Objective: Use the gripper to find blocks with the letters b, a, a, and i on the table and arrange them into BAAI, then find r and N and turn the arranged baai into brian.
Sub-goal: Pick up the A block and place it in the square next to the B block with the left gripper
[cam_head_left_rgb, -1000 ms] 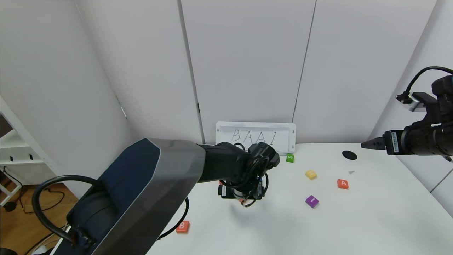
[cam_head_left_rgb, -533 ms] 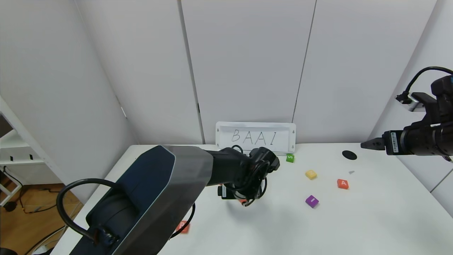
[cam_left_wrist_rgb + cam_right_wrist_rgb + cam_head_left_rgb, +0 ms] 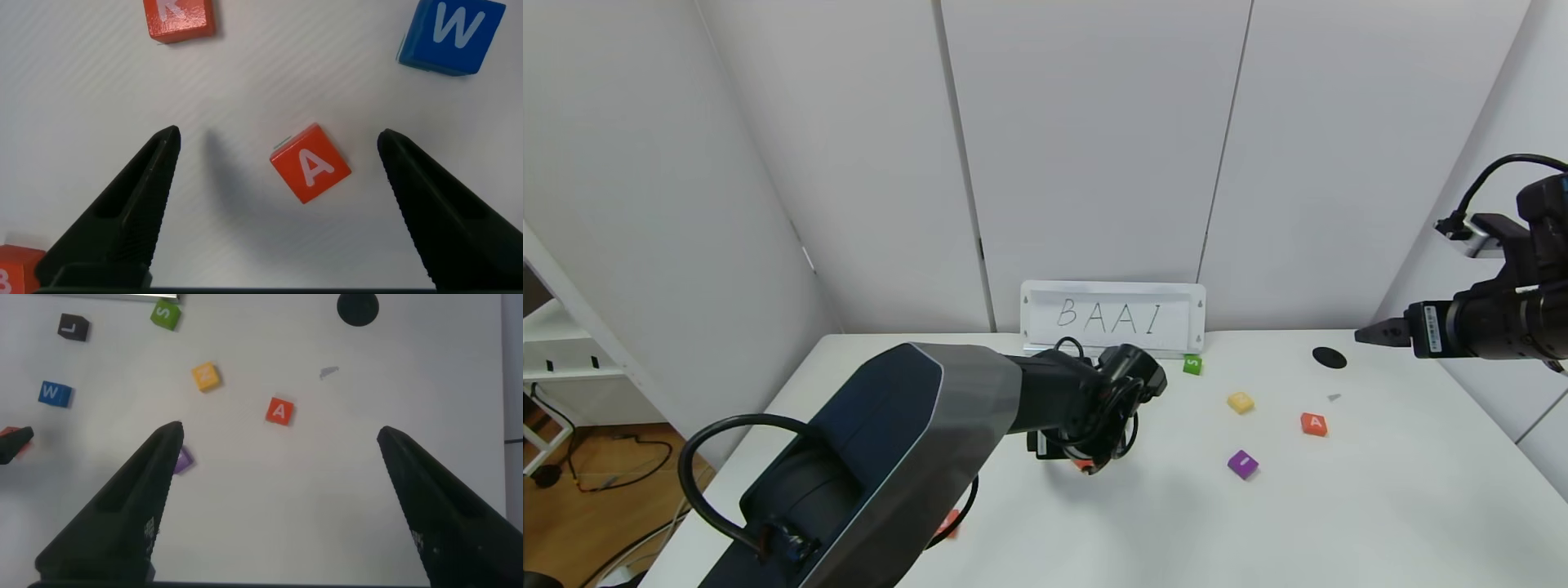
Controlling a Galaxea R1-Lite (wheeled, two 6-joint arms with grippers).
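Left gripper (image 3: 278,155) hangs over the table (image 3: 1339,506) mid-left, fingers spread wide, nothing pinched. Orange-red A tile (image 3: 310,163) lies between the fingers, turned askew, clear of both tips, white surface open all round it. r (image 3: 180,16) sits beyond it, cut by the frame edge; blue W tile (image 3: 451,33) off to the other side, well apart. B tile (image 3: 18,265) shows at a corner of the left wrist view, near one finger; in the head view only an orange-red sliver (image 3: 947,523) peeks from under the left arm, near the table's front-left edge.

BAAI sign (image 3: 1112,317) leans on the wall at the table's back edge. Green S tile (image 3: 1192,364) just in front of the sign's right end. N (image 3: 1241,402), yellow, right of centre. Purple I tile (image 3: 1242,464) nearer the robot than N. Second orange-red A tile (image 3: 1313,424) right of both. All three apart, loose, bare table around and in front of them. Black round hole (image 3: 1329,357) back right; small grey speck near it.

Right gripper (image 3: 278,457) held high off the table's right edge, fingers spread, holding nothing. Dark L tile (image 3: 73,327) shows near the sign in the right wrist view.

White wall panels behind; shelf and wood floor far left.
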